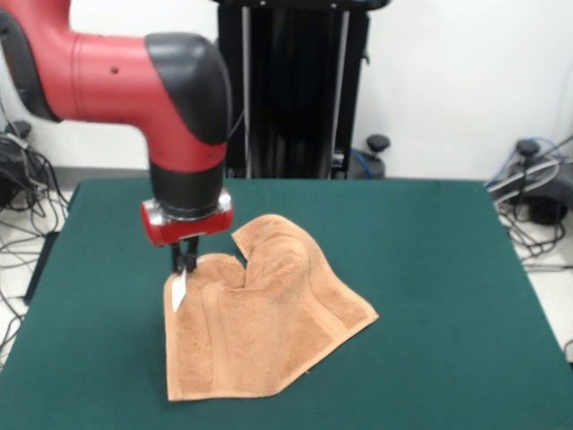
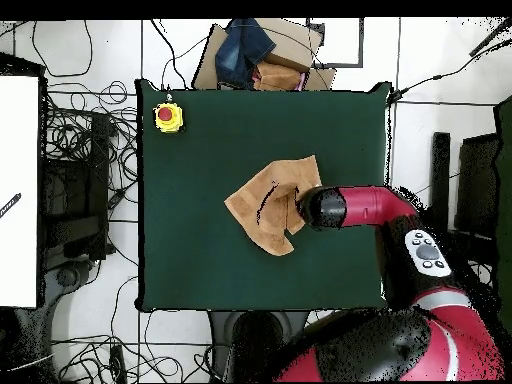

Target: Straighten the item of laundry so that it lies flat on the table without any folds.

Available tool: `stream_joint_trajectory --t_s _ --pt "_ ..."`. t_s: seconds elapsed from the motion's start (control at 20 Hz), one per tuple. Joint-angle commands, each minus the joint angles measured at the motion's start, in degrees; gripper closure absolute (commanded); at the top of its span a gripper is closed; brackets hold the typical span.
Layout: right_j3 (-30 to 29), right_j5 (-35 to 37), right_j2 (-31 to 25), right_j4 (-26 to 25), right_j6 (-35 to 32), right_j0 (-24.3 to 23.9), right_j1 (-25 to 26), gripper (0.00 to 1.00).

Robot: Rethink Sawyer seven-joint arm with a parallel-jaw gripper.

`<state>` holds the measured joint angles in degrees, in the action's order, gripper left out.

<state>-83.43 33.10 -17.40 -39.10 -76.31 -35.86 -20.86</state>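
Observation:
The item of laundry (image 1: 260,322), a tan-orange terry towel, lies rumpled on the green table (image 1: 439,278) left of centre. Its far part is folded over itself and a border band runs along its right edge. My gripper (image 1: 184,262) comes straight down onto the towel's far left corner, and its dark fingers are pinched together on the slightly raised edge. A small white label (image 1: 178,291) hangs just below them. From overhead the towel (image 2: 268,205) shows mid-table (image 2: 200,260), with the arm's black end (image 2: 322,208) covering the gripper and the towel's right edge.
A yellow box with a red button (image 2: 168,117) sits at a table corner in the overhead view. A cardboard box with blue cloth (image 2: 258,52) lies beyond the table's top edge. Cables (image 2: 80,150) cover the floor beside it. The black pedestal (image 1: 291,90) stands behind.

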Motion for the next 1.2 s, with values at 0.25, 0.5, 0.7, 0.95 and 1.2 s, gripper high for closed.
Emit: stream_joint_trajectory --t_s 0.25,0.5,0.7,0.95,1.2 --pt "-12.3 9.5 7.7 12.2 -21.4 14.2 -10.0 1.0" --pt "-10.5 14.3 10.2 16.5 -18.0 17.3 -10.9 1.0" --pt "-11.4 9.2 11.6 16.1 -16.6 17.7 -9.8 1.0" --pt "-13.4 9.9 13.3 17.2 -16.0 18.7 -11.5 1.0" --pt "-13.5 9.7 14.8 18.1 -16.7 20.2 -11.6 1.0"
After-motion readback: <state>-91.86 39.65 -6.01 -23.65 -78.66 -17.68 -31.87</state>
